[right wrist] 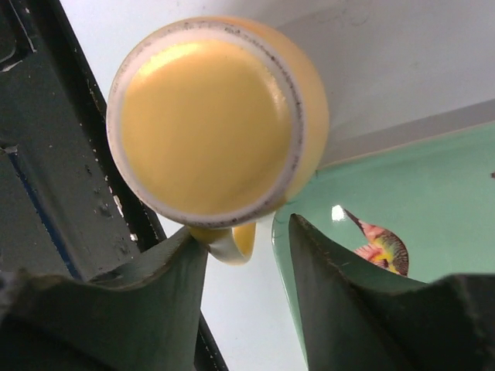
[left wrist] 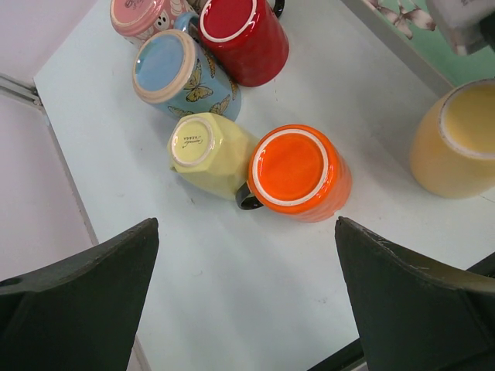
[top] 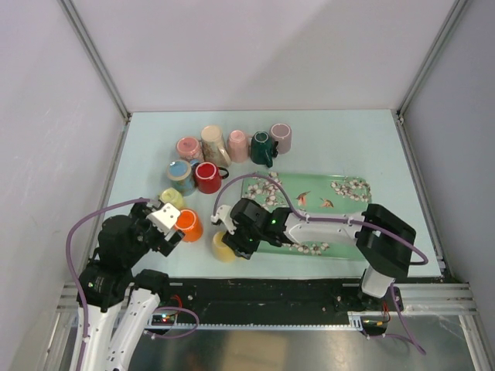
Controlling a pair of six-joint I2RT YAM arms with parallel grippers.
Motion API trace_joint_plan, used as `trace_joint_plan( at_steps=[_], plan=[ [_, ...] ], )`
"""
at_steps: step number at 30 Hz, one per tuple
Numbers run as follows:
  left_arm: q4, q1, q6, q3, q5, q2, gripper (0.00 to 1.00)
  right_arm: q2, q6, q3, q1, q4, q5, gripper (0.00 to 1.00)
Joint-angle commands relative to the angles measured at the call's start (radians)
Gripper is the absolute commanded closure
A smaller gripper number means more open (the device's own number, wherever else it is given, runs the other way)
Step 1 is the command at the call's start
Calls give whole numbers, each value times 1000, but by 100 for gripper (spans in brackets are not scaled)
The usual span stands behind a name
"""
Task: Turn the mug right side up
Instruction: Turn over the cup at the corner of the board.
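A yellow mug (top: 223,247) stands upside down on the table near the front edge, just left of the green tray (top: 340,189). The right wrist view shows its flat base (right wrist: 205,116) facing the camera and its handle (right wrist: 232,241) pointing at me. My right gripper (right wrist: 244,228) straddles that handle. Its jaws are partly closed, the left finger against the handle and the right finger still apart from it. My left gripper (left wrist: 246,224) hangs wide open above bare table, just short of an orange mug (left wrist: 298,171).
Several more upturned mugs cluster at the left: pale yellow (left wrist: 205,151), blue butterfly (left wrist: 178,73), red (left wrist: 244,35) and pink (left wrist: 139,15). A dark green mug (top: 262,147) and others stand farther back. The black front rail (right wrist: 54,178) runs close beside the yellow mug.
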Motion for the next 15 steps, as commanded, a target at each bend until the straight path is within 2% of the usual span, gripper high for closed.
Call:
trace_joint_plan(
  at_steps=[1,6,12,15],
  plan=[
    [21,11,4,17,18,-10,0,29,2,38,6,32,-13,53],
    [21,12,-3,17,37,-5,0,44,-30,40,8,51,-37,62],
    [21,11,26,11,39,14,0,6,-116,55,1,31,-91,95],
    [21,12,78,8,44,33,0,-54,-163,71,-20,-10,-157,99]
  ],
)
